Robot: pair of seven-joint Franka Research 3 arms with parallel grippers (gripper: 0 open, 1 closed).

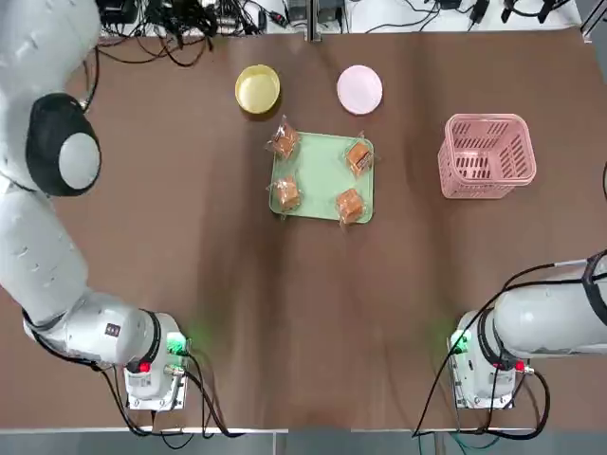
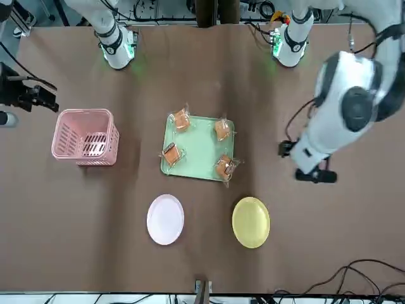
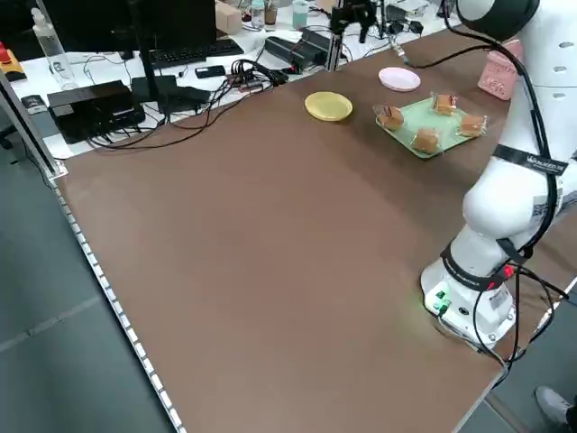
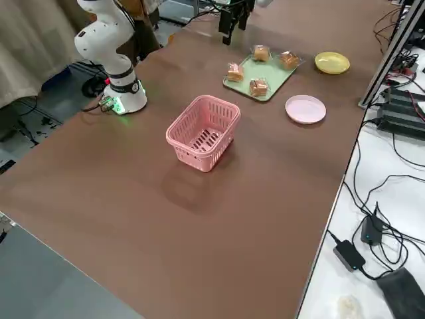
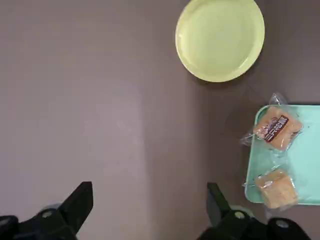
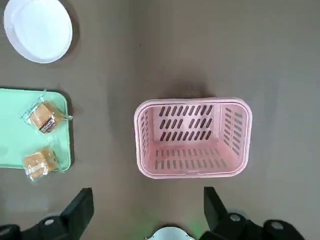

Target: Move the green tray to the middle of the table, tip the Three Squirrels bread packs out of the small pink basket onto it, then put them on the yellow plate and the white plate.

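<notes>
Status: tray (image 1: 321, 180) sits at centre frame in the top view, with four bread packs (image 1: 349, 204) on it, one near each corner and the upper-left one overhanging the rim. Pink basket (image 1: 487, 155) stands upright and empty at right of frame, well apart from the tray. Yellow plate (image 1: 257, 89) and white plate (image 1: 359, 89) lie just above the tray, both bare. Judgement: shifting the tray and tipping the basket are done; the plating step is in hand, with no pack yet lifted. Left gripper (image 5: 150, 210) hangs over bare table to the left of the yellow plate and the tray, fingers spread wide and holding nothing. Right gripper (image 6: 147, 210) hangs above the basket, fingers likewise spread and empty. Next move calls for the left gripper to come across over the nearest pack, descend, and pinch the slippery wrapper without dragging the tray, then carry it to the yellow plate.
</notes>
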